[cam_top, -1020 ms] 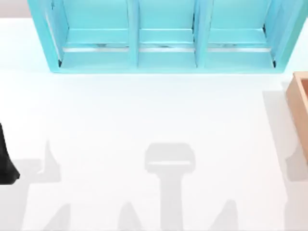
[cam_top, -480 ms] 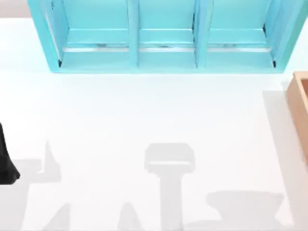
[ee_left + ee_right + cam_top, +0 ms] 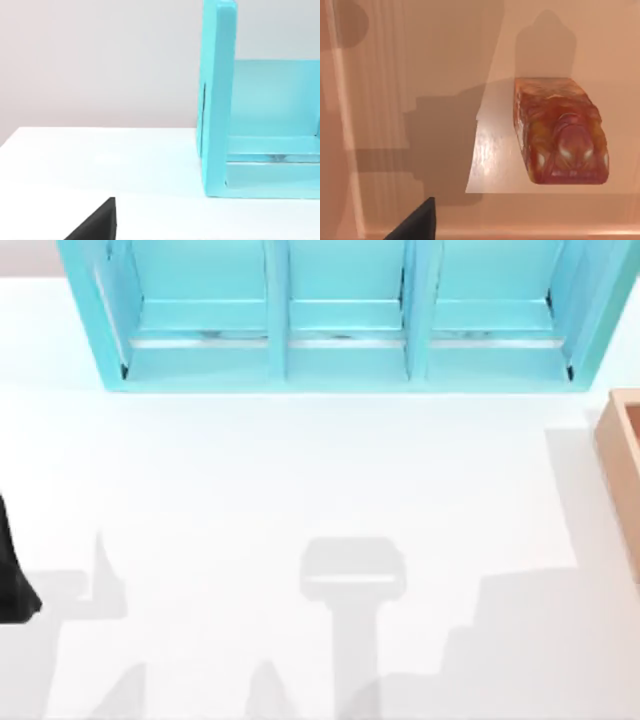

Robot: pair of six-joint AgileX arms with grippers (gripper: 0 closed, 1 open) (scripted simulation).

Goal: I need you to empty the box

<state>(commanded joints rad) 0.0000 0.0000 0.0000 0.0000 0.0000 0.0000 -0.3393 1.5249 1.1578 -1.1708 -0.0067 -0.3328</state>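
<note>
Near the front of the white desk (image 3: pixel 300 470) lie only grey shadows. At the top view's left edge, a dark part of the left arm (image 3: pixel 12 575) sits parked; whether its jaws are open or closed cannot be told. At the right edge, the box (image 3: pixel 622 455) is partly in view. The right wrist view looks down into its orange-brown inside, where a glossy reddish-brown block (image 3: pixel 561 131) lies; the right jaws' state cannot be told. Farthest back stands the turquoise shelf unit (image 3: pixel 340 365).
</note>
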